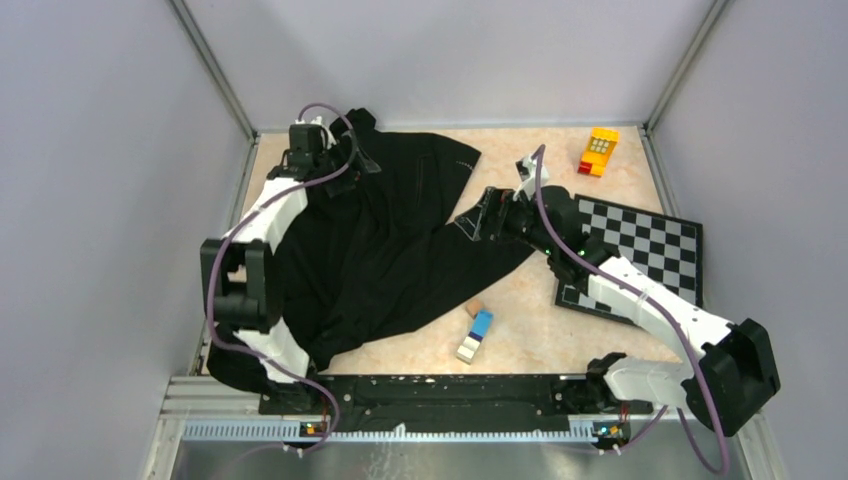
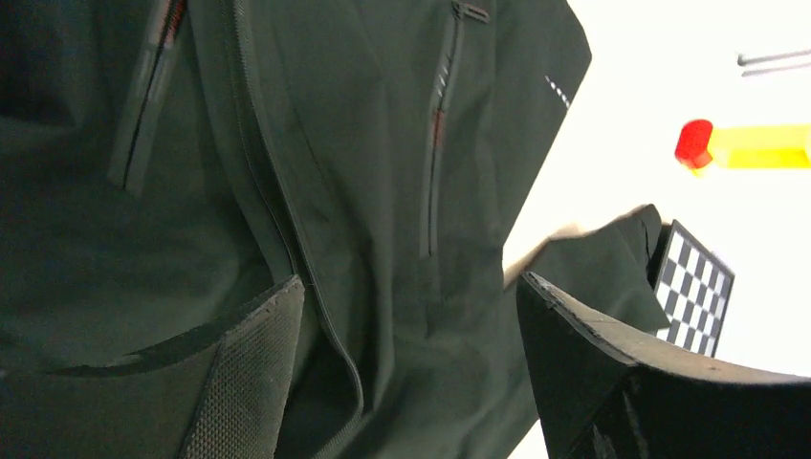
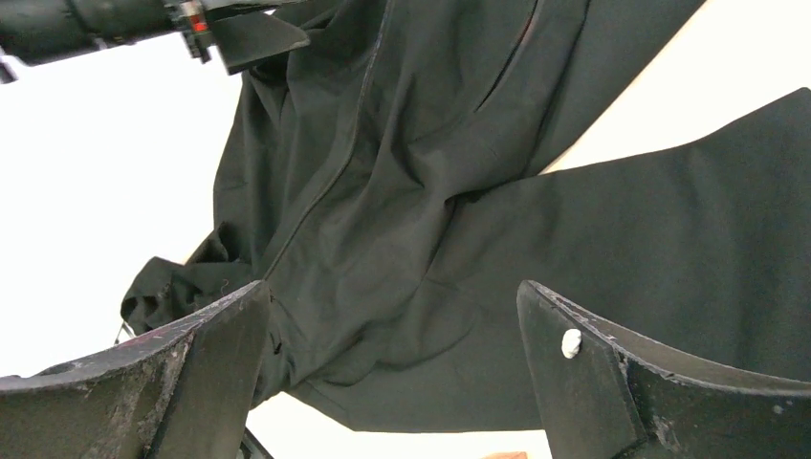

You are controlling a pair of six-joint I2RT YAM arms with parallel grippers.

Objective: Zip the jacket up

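The black jacket (image 1: 385,240) lies rumpled across the left and middle of the table, one sleeve reaching right. My left gripper (image 1: 352,160) is over its far hem end. In the left wrist view the left gripper (image 2: 411,320) is open and holds nothing, with the jacket (image 2: 383,191) filling the gap; the front zip line (image 2: 277,220) runs down toward the left finger (image 2: 239,382). My right gripper (image 1: 480,218) is at the sleeve's end. In the right wrist view the right gripper (image 3: 392,320) is open above the jacket (image 3: 430,239), holding nothing.
A black-and-white chequered board (image 1: 645,250) lies under the right arm, also showing in the left wrist view (image 2: 698,287). A yellow and red toy (image 1: 600,150) sits at the far right. A blue and white block (image 1: 476,335) and a small brown piece (image 1: 473,308) lie near the sleeve.
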